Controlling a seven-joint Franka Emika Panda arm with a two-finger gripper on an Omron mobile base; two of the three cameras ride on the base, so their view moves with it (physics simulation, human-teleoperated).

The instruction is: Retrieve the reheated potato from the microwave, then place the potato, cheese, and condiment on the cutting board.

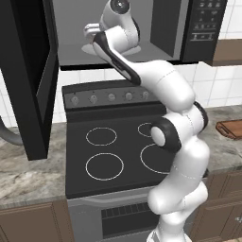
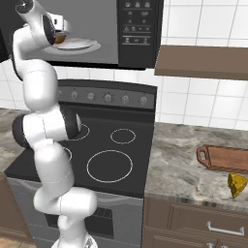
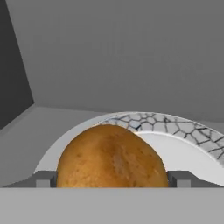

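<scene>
The golden-brown potato (image 3: pixel 111 155) lies on a white plate (image 3: pixel 183 148) inside the open microwave (image 2: pixel 138 29). My gripper (image 3: pixel 113 179) reaches into the grey cavity, and its two fingertips (image 3: pixel 43 179) press against the potato's left and right sides. In the right base view the potato (image 2: pixel 59 38) peeks out beside the hand, above the plate (image 2: pixel 82 46). The cutting board (image 2: pixel 225 157) lies on the counter to the right of the stove. The yellow cheese (image 2: pixel 237 185) sits just in front of it. The condiment is out of view.
The microwave door (image 1: pixel 28 80) hangs open at the left, well above the counter. A black stove (image 1: pixel 113 146) stands under the microwave. A brown shelf (image 2: pixel 203 63) juts out above the right counter. The cutting board (image 1: pixel 230 128) also shows at the right edge.
</scene>
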